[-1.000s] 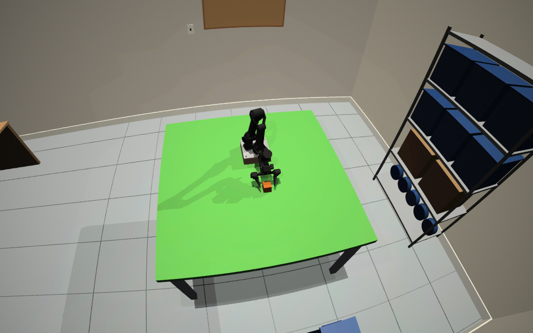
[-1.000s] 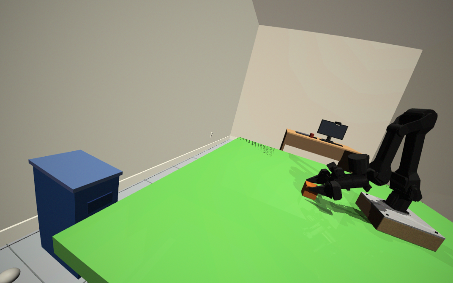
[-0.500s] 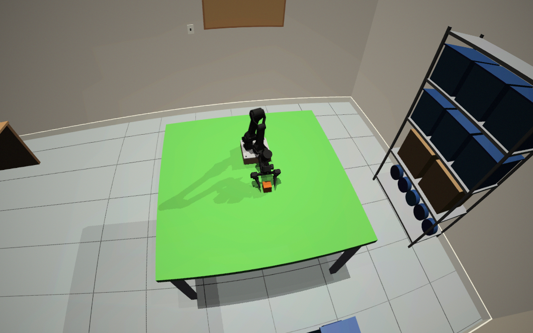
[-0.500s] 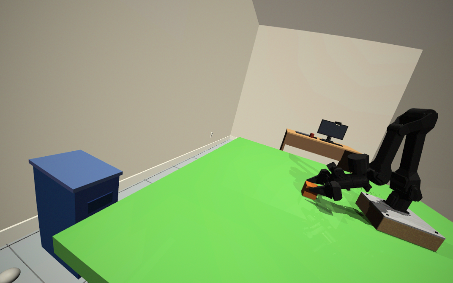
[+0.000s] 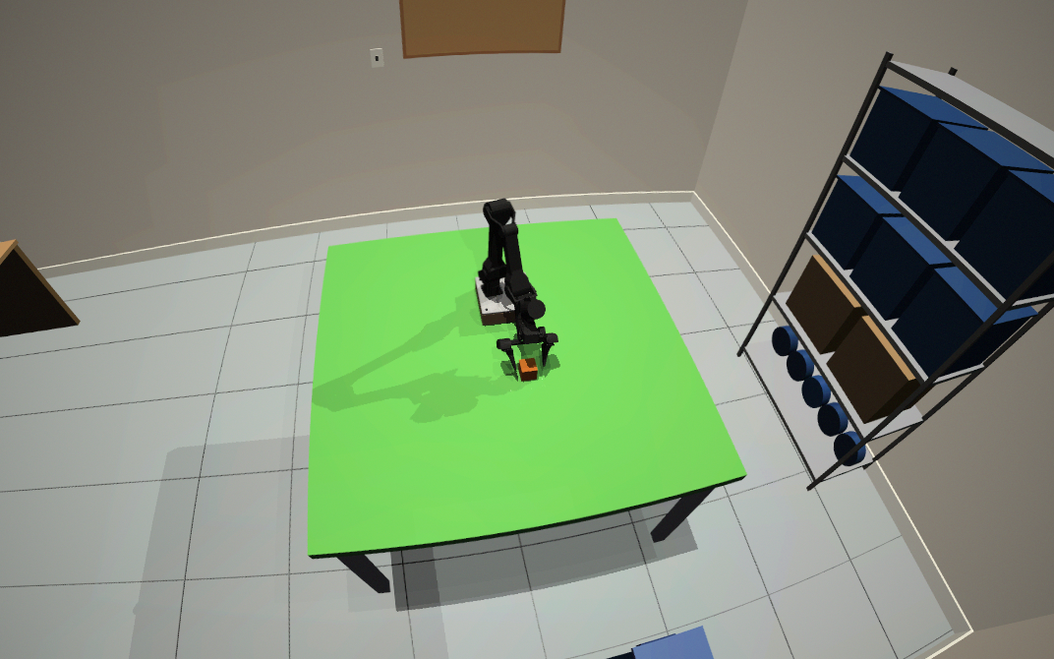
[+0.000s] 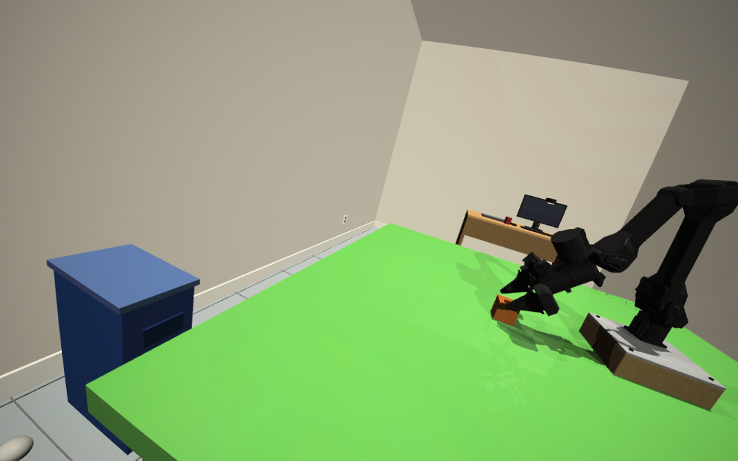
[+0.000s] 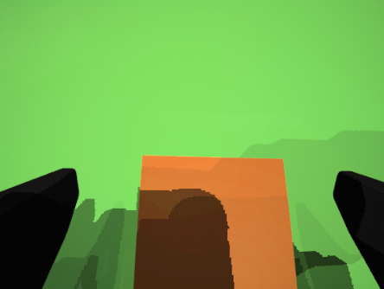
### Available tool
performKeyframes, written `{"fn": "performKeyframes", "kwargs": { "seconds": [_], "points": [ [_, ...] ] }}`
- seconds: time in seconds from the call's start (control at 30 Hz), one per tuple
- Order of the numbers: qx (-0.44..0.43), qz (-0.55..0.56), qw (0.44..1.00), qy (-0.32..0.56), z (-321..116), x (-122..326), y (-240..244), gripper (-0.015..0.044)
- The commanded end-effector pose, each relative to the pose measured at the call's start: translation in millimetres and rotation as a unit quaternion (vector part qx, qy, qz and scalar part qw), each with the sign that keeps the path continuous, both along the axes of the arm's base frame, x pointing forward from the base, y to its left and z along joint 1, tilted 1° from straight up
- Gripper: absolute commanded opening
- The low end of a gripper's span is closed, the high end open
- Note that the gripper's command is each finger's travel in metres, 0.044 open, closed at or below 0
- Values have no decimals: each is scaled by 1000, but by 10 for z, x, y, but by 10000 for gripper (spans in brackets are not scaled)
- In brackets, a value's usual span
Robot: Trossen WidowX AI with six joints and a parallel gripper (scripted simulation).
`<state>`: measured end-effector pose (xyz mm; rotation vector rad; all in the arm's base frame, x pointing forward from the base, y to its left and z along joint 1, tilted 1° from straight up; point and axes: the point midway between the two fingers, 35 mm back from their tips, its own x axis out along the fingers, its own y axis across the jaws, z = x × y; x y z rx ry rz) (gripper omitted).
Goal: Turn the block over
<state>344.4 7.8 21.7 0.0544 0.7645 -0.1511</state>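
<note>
The wrist view alone shows green gaps separating the wide-open, empty fingers [image 5: 530, 368] [image 6: 504, 298] from the orange block [image 5: 528, 370] [image 6: 504, 315] [image 7: 259, 225].

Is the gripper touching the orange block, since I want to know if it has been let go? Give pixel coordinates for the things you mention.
Apart: the wrist view shows green tabletop [image 5: 466, 466] [image 6: 304, 353] [image 7: 195, 78] between the block [image 5: 528, 370] [image 6: 504, 310] [image 7: 259, 225] and each gripper [image 5: 530, 371] [image 6: 503, 298] [image 7: 209, 183] finger.

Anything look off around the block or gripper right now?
Nothing stands out. The orange block sits flat on the table, seemingly undamaged, between the open gripper's fingers. The wrist view shows no marking, but the underside is hidden.
</note>
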Motion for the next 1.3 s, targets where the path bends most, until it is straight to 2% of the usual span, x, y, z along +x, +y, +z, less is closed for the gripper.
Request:
{"fn": "performKeyframes", "kwargs": {
  "seconds": [0.0,0.4,0.93,1.13,1.27],
  "points": [
    [26,-4,995,100,489,-263,1,440],
    [27,-4,994,103,492,-257,1,440],
    [66,-2,929,363,760,75,-43,440],
    [69,-2,925,374,746,83,-46,440],
    [69,-2,925,374,423,89,-43,440]
  ]
}}
